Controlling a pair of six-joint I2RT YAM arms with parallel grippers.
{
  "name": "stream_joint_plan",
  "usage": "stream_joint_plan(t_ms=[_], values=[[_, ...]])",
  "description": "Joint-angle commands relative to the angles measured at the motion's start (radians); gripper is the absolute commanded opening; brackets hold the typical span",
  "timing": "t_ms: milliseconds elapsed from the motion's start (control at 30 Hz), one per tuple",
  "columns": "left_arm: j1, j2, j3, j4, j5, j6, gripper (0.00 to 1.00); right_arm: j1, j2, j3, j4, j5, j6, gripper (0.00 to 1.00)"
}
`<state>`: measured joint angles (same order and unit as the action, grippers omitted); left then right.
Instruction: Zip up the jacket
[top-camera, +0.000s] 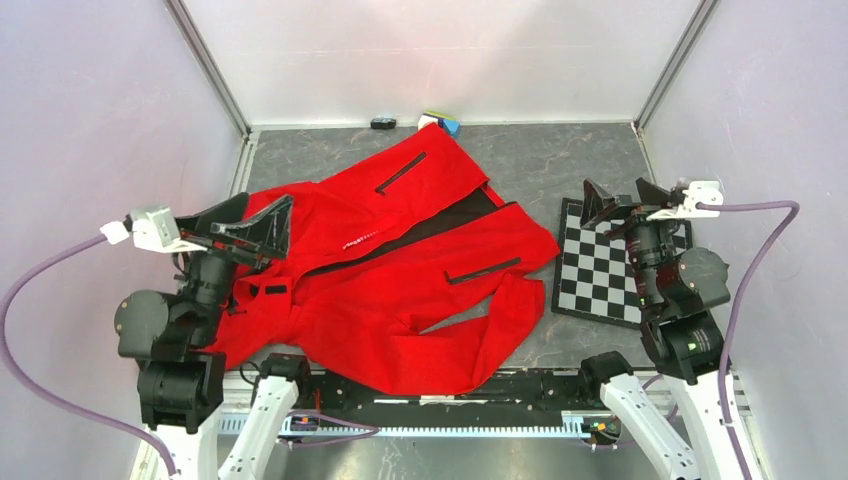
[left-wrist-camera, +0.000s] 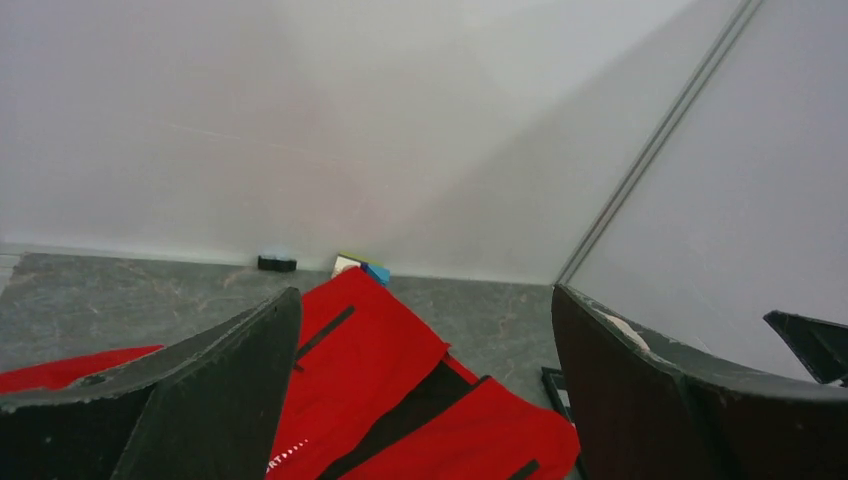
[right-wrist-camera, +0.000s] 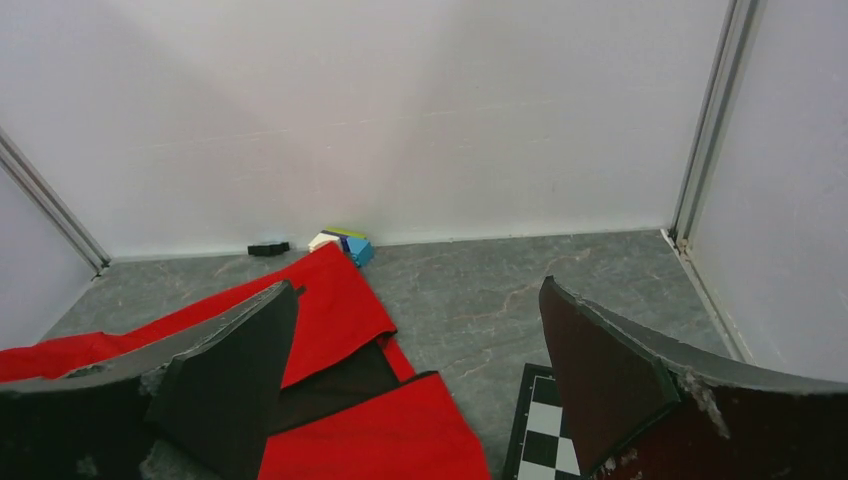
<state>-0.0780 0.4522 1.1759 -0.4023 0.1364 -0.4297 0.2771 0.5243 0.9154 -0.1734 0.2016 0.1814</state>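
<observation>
The red jacket (top-camera: 400, 270) lies spread flat across the middle of the table, front open, dark lining showing in a gap between the two front panels. Two black pocket strips show on it. It also shows in the left wrist view (left-wrist-camera: 370, 360) and the right wrist view (right-wrist-camera: 340, 310). My left gripper (top-camera: 252, 222) is open and empty, held above the jacket's left part. My right gripper (top-camera: 625, 200) is open and empty, above the checkered board to the right of the jacket.
A black and white checkered board (top-camera: 600, 265) lies right of the jacket. A small coloured block (top-camera: 440, 122) and a small black object (top-camera: 383, 123) sit by the back wall. White walls enclose the grey table (top-camera: 560, 160).
</observation>
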Motion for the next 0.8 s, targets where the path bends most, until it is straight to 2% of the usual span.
stream_joint_plan(t_ms=[0,100,200,367,500,667,767], values=[[0.007,0.055,0.000,0.010,0.108,-0.053,1.00,0.004,0.051,-0.010,-0.013,0.014,-0.008,0.98],[0.007,0.091,-0.030,0.028,0.159,-0.099,1.00,0.005,0.092,-0.055,0.030,-0.027,-0.014,0.98],[0.007,0.135,-0.068,0.057,0.198,-0.164,1.00,0.004,0.142,-0.126,0.129,-0.162,-0.042,0.98],[0.007,0.240,-0.105,0.124,0.339,-0.245,1.00,0.005,0.246,-0.177,0.179,-0.167,0.060,0.98],[0.007,0.292,-0.153,0.173,0.399,-0.285,1.00,0.005,0.327,-0.230,0.245,-0.212,0.115,0.97],[0.007,0.377,-0.207,0.240,0.466,-0.320,1.00,0.005,0.407,-0.277,0.295,-0.340,0.135,0.97],[-0.004,0.467,-0.221,0.329,0.491,-0.326,1.00,0.005,0.445,-0.268,0.299,-0.291,0.122,0.97]])
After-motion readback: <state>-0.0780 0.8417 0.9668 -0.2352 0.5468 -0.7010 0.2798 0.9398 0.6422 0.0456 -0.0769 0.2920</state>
